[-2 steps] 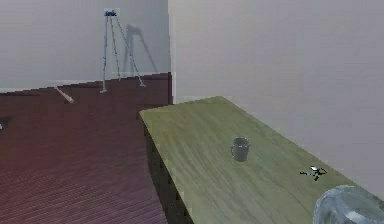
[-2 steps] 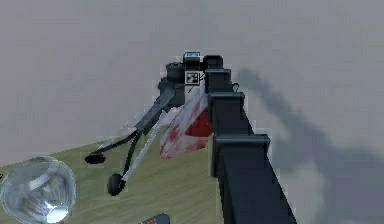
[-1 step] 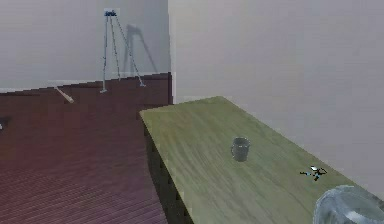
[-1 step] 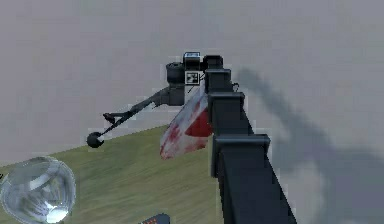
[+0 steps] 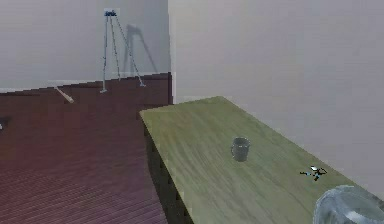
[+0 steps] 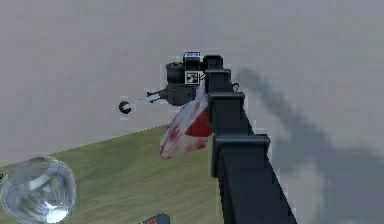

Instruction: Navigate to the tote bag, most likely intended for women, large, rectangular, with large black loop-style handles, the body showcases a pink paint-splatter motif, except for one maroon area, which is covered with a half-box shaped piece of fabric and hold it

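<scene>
In the arm side view a pink, red and white splattered thing [image 6: 187, 128], tilted and likely the tote bag, sits close under my gripper's dark body. The arm [image 6: 240, 160] rises just right of it. My gripper [image 6: 130, 103] points left, with thin fingers [image 6: 150, 97] against the pale wall. The splattered thing's top is seen against the wall and its lower corner against the green tabletop [image 6: 120, 170]. I cannot tell whether it hangs free or rests there, so I cannot tell whether the gripper holds it.
The long green wooden table [image 5: 200, 130] runs along the wall on the forward view's right. It bears a grey cup [image 5: 240, 148], a small dark object [image 5: 314, 173] and a glass bowl [image 5: 350, 205] [image 6: 38, 188]. A tripod [image 5: 118, 50] stands far back across dark red floor.
</scene>
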You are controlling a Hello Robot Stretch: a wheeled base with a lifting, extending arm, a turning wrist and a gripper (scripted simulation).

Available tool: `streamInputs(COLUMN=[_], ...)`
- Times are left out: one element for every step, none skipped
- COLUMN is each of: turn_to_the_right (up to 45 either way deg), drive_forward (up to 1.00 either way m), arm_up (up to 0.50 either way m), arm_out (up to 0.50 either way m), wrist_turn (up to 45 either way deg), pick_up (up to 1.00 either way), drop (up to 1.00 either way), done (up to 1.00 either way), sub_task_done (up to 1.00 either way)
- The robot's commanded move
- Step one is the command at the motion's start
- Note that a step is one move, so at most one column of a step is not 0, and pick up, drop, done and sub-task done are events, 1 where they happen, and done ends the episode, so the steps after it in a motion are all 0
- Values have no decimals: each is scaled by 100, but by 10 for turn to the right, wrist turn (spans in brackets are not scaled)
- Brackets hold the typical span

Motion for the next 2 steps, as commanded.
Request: streamInputs(turn_to_the_right=[0,0], drive_forward=[0,0], arm_up=[0,0], arm_out=[0,0], wrist_turn=[450,90], pick_up=[0,0], drop=[0,0], done=[0,0], sub_task_done=[0,0])
